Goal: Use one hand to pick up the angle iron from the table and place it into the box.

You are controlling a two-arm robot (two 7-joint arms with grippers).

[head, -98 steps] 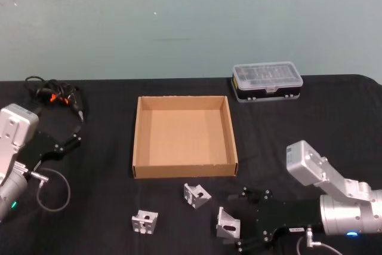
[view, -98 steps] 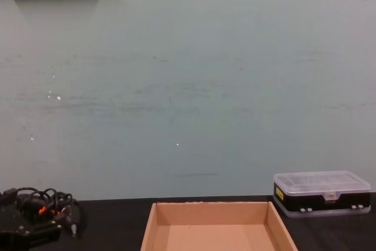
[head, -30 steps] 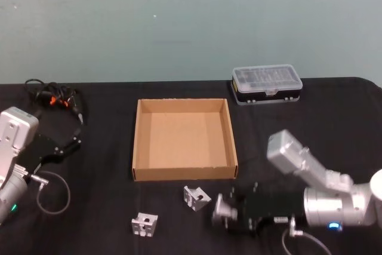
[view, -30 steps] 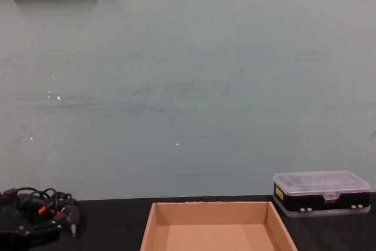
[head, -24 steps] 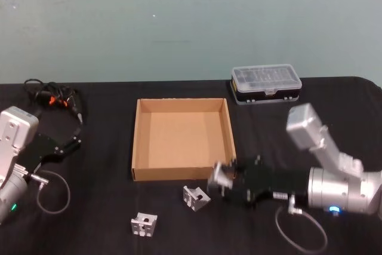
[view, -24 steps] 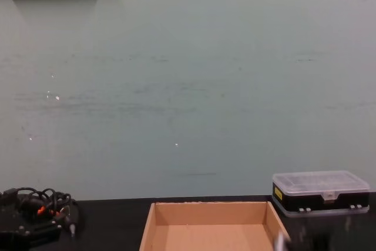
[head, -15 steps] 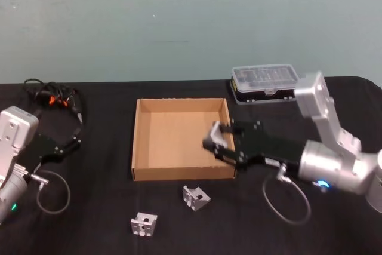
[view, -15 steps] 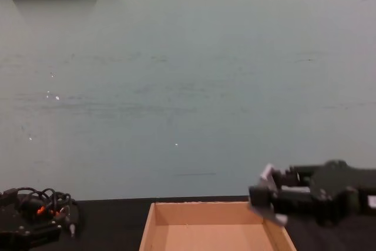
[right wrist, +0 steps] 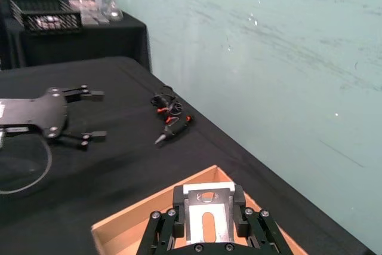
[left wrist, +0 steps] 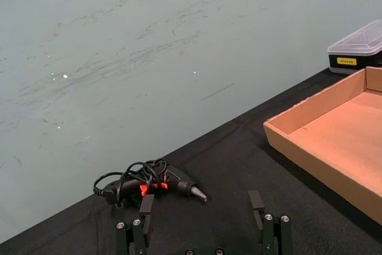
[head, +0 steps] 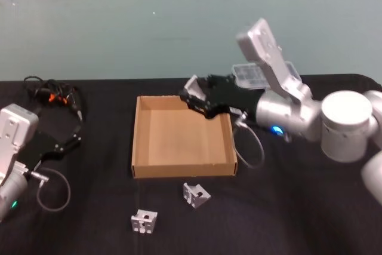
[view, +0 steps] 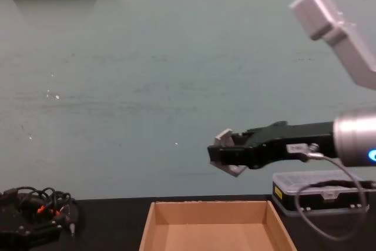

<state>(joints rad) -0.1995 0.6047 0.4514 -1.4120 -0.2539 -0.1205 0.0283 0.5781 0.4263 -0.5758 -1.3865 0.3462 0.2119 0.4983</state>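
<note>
My right gripper is shut on an angle iron, a small light-grey bracket, held in the air above the far edge of the brown cardboard box. From the chest, the right gripper hangs with the angle iron well above the box. The right wrist view has the angle iron clamped between the black fingers, over the box. Two more angle irons lie on the black table in front of the box. My left gripper stands open, parked at the left.
A black organiser case with a clear lid stands at the back right, partly behind my right arm. A black tool with a coiled cable lies at the back left, near the left gripper.
My right gripper has picked up the angle iron from the table in front of the box and carried it up to above the box's far edge. The left arm has not moved.
</note>
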